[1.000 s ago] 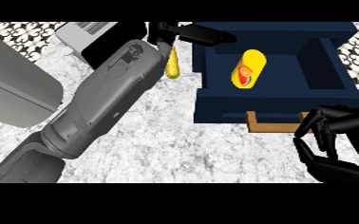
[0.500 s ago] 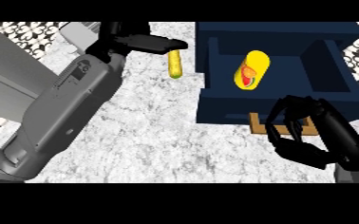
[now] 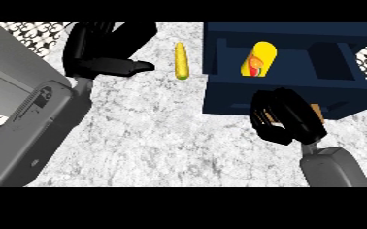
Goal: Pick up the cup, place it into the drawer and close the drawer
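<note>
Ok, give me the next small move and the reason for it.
Probably push the drawer shut with the right hand. The cup already lies inside the open drawer, no hand holds it, and the right hand sits curled at the drawer's front edge. The left hand is off to the side, near the corn.
</note>
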